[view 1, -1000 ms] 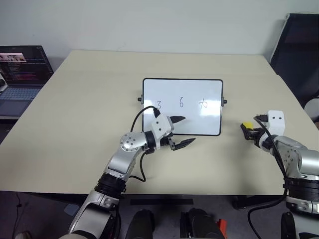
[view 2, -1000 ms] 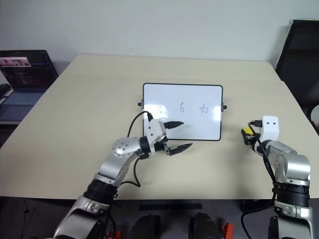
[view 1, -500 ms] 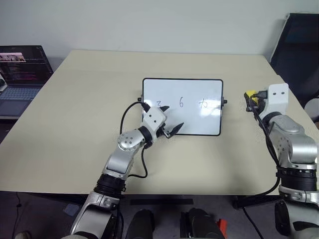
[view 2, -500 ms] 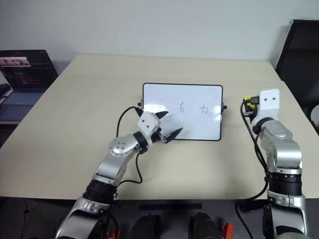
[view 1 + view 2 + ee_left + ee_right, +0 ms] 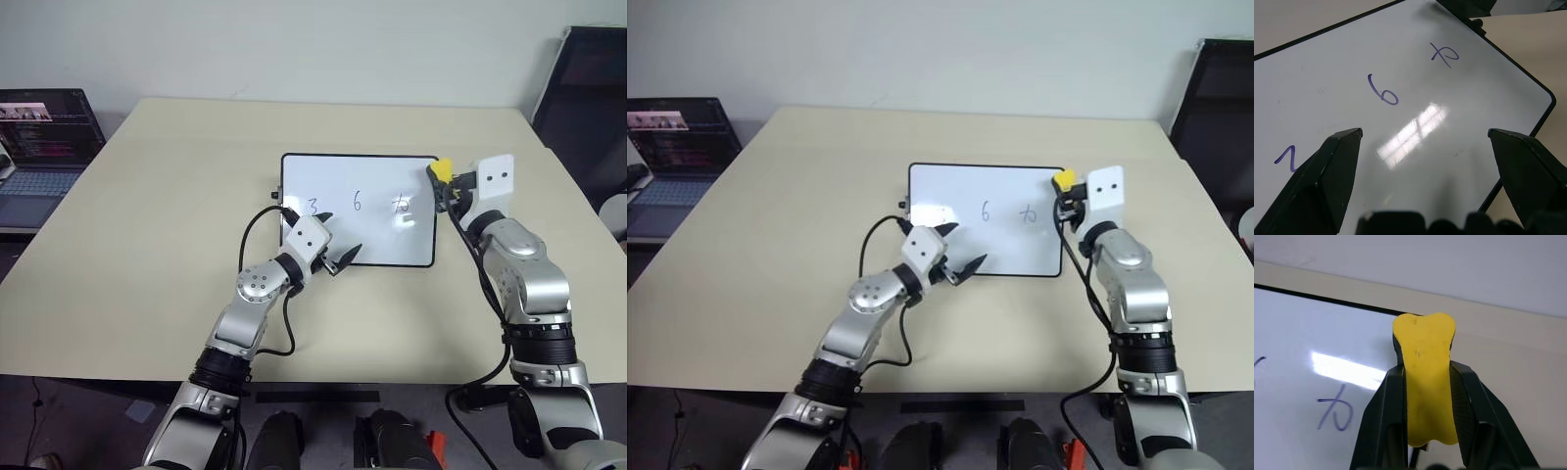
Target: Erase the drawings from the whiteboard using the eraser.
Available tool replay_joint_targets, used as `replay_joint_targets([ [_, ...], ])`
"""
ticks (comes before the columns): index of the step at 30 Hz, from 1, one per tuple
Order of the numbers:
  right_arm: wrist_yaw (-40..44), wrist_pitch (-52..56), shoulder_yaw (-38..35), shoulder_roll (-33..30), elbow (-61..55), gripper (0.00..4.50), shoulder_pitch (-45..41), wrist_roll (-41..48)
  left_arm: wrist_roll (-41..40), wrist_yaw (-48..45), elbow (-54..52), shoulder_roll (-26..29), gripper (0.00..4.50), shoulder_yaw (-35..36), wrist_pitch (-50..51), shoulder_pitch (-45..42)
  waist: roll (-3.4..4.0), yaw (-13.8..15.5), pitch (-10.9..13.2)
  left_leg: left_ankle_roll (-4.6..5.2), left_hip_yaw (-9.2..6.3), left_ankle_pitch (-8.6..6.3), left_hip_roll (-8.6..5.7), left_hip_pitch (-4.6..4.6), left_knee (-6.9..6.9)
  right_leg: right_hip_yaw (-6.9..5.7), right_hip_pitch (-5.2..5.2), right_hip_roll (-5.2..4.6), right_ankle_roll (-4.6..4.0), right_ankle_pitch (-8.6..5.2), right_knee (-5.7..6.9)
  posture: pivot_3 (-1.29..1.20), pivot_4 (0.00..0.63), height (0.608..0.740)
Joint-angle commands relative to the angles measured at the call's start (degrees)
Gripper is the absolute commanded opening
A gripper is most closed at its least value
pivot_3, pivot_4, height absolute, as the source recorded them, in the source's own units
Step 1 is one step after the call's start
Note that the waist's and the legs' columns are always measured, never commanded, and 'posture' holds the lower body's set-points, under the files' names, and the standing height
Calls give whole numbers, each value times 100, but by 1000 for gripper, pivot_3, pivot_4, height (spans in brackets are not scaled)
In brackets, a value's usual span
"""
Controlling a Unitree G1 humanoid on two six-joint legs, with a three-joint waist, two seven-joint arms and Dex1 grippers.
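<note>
Right wrist view: right gripper [image 5: 1426,382] clamped on eraser [image 5: 1425,377] above whiteboard [image 5: 359,220] far-right corner; cross-like mark [image 5: 1336,413] just below-left. Left gripper [image 5: 335,242] spread over board's near-left.

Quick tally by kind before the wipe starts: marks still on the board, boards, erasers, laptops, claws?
Drawings: 3
Whiteboard: 1
Eraser: 1, pinched in the right claw
Laptop: 1
Claws: 2, counting the left claw, open over the board
Total: 8
</note>
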Motion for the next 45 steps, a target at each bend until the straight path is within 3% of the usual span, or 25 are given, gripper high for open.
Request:
replay_joint_targets([
  [1,118,-238,82,3,-73,869,-143,-63,22,-24,-253,3,4500,-31,-111,-50,0,0,0,0,0,0,0,0,0,0,0,0,0,0,0,0,150,740],
  [19,366,-510,565,334,620,869,-503,-342,47,43,-467,116,4500,45,36,82,2,-9,1,0,-3,0,1,1,0,1,-2,0,-1,0,2,0,150,740],
  [35,343,-1046,630,-186,1320,869,-928,-975,13,78,-682,102,4500,56,131,167,2,-2,1,0,-3,0,0,1,1,1,-3,-3,-1,0,5,0,150,740],
  [45,804,-1314,1078,-518,1272,869,-534,-1358,0,92,-598,103,4500,110,117,49,1,-3,1,0,-1,0,0,1,0,1,-2,-2,-1,0,4,0,150,740],
])
